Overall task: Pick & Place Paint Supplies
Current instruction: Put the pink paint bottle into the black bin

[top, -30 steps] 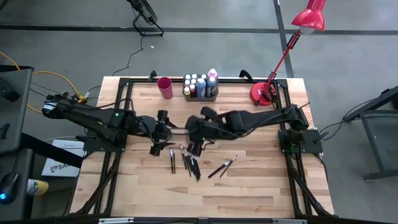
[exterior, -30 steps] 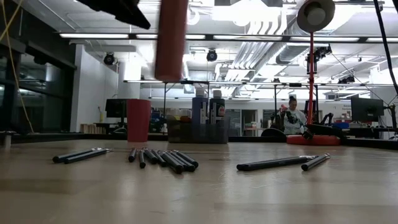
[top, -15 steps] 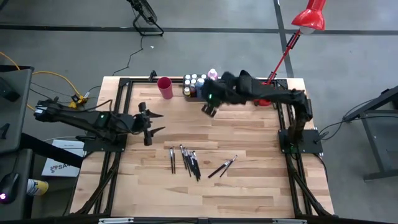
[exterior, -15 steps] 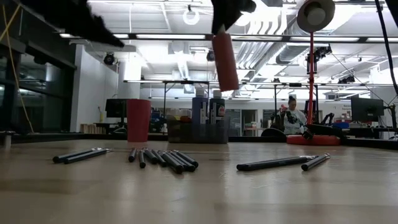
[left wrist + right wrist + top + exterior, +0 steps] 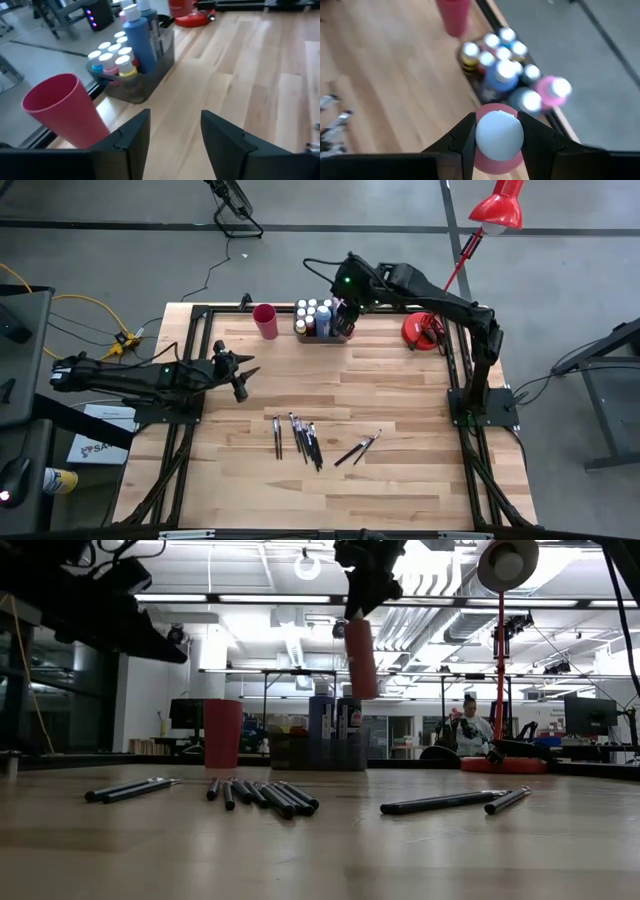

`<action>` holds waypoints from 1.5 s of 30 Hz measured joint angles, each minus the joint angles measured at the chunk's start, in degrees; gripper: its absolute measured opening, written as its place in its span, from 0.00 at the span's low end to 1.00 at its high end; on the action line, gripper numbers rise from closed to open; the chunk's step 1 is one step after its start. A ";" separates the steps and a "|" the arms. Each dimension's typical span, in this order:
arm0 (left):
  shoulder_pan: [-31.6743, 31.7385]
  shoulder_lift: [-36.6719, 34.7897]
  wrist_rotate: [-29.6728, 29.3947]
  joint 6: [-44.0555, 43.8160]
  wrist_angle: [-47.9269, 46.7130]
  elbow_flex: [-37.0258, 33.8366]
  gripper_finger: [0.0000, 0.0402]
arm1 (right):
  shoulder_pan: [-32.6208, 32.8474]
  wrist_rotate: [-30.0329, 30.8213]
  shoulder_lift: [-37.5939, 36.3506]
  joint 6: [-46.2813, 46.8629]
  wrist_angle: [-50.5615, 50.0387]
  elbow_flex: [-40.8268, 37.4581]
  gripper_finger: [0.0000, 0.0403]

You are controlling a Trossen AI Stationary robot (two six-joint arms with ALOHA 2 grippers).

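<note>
The pink bottle has been carried over the tray — clamped in the right gripper; lowering is needed next. The left gripper, partly open, holds nothing.

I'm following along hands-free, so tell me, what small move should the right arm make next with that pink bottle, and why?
Probably lower it. The right gripper grips the pink bottle above the grey tray of paint bottles, so easing down beside them would likely seat it.

Bright overhead light, blurred wrist views
</note>
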 joint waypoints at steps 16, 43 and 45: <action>1.61 0.02 0.09 -1.42 20.65 -13.09 0.17 | 0.16 -6.84 0.48 -3.53 11.16 0.00 0.28; 1.61 0.06 2.97 -1.18 21.68 -15.97 0.01 | 2.74 1.43 0.76 3.23 30.46 -15.53 0.28; 1.61 0.06 2.97 -1.15 21.66 -15.99 0.01 | 2.74 1.42 0.69 3.55 31.52 -15.54 0.28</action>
